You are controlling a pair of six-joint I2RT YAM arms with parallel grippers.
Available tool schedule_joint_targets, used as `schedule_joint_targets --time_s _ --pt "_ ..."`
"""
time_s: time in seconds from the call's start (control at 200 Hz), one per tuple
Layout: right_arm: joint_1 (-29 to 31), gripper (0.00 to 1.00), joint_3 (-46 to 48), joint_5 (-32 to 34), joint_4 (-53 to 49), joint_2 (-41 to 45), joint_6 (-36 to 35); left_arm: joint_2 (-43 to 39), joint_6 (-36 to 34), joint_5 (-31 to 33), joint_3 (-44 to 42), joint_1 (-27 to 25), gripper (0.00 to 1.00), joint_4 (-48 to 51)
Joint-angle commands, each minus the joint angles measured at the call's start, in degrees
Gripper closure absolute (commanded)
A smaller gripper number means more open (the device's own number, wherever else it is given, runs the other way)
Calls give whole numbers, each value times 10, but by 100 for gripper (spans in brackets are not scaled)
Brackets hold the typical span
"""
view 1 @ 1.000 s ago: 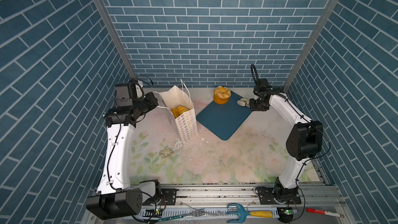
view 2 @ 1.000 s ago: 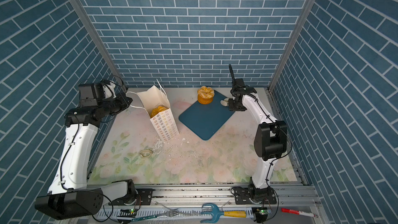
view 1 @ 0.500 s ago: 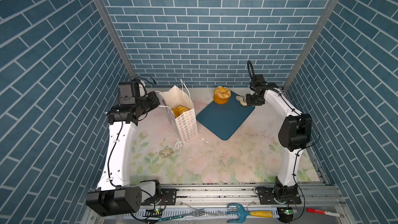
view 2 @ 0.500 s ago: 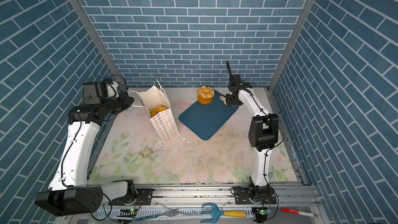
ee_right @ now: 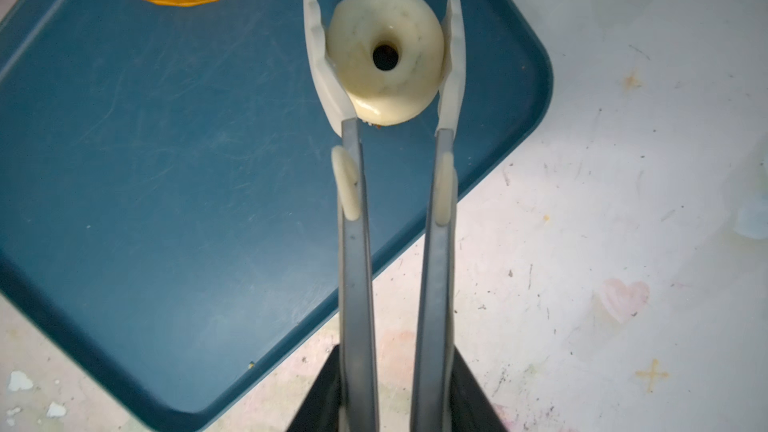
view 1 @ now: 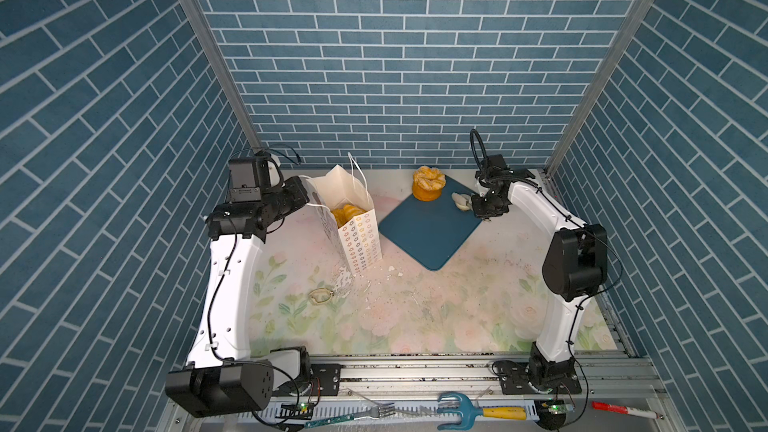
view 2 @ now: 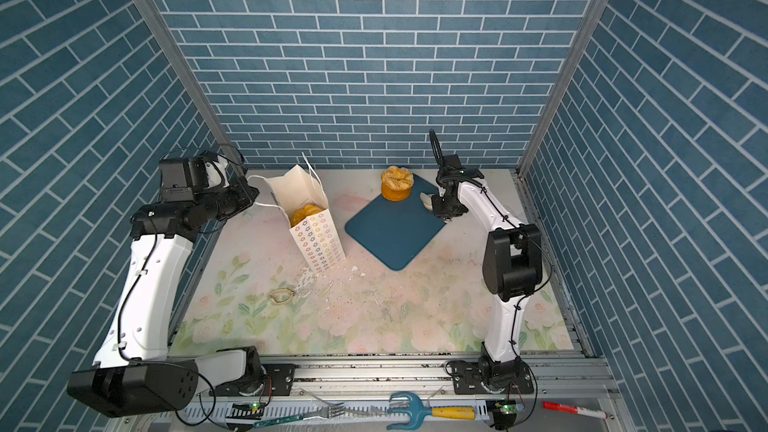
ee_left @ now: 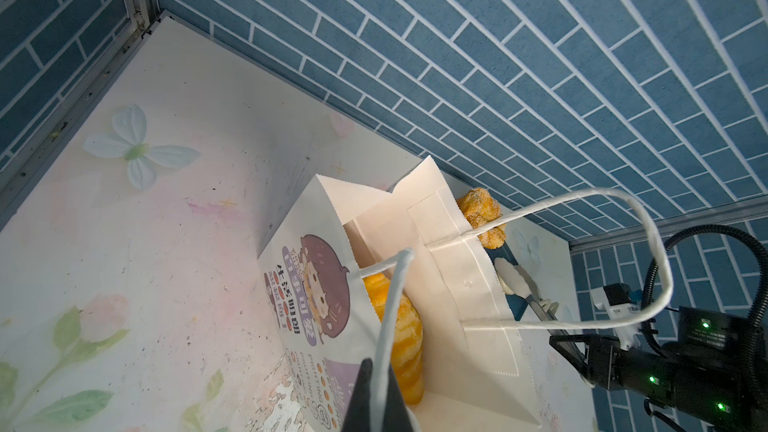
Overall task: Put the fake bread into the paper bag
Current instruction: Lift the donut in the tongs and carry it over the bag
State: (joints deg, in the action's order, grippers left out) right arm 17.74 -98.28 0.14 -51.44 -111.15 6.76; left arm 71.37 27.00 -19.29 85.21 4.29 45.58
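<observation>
The white paper bag (view 1: 359, 234) (view 2: 320, 243) stands open left of the teal tray (view 1: 428, 230), with golden fake bread (view 1: 347, 213) (ee_left: 399, 326) inside. My left gripper (ee_left: 378, 401) (view 1: 305, 197) is shut on the bag's near cord handle (ee_left: 392, 305). A sugar-dusted cake (view 1: 428, 183) (view 2: 397, 183) stands on the tray's far corner. Beside it a tiny white ring (ee_right: 384, 56) (view 1: 460, 200) lies on the tray. My right gripper (ee_right: 381, 2) (view 1: 466, 202) carries long grey tongs, and their white tips touch both sides of the ring.
A loose band (view 1: 320, 296) and white crumbs (view 1: 390, 270) lie on the floral table in front of the bag. A fork (view 1: 376, 411), a blue hand rake (view 1: 457, 409) and a marker (view 1: 619, 408) rest on the front rail. Brick walls enclose three sides.
The right gripper's tongs have narrowed until their tips touch the white ring, and the right arm has shifted slightly. The left gripper keeps holding the bag handle.
</observation>
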Motion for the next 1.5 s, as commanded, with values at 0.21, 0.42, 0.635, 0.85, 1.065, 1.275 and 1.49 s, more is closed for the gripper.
schedule_joint_targets --time_s 0.21,0.42,0.635,0.85,1.065,1.275,1.49 --pt "11 56 25 -13 6 31 -19 -12 -5 -1 8 -3 100 6" --pt "13 58 0 -9 13 9 -29 -11 -4 1 13 -3 100 7" --pt "25 67 -23 3 -9 10 -43 -11 -4 2 13 -4 100 7" --pt "27 70 -39 -3 -37 71 -36 -11 -3 -1 13 -5 100 2" --pt "27 71 -53 -48 -65 143 -15 -19 1 -5 5 -9 100 -7" --pt "27 71 -79 -120 -87 212 5 -26 4 -12 0 -9 100 -15" --pt "77 72 -153 -143 -86 266 -9 -28 5 -19 -5 -10 100 -22"
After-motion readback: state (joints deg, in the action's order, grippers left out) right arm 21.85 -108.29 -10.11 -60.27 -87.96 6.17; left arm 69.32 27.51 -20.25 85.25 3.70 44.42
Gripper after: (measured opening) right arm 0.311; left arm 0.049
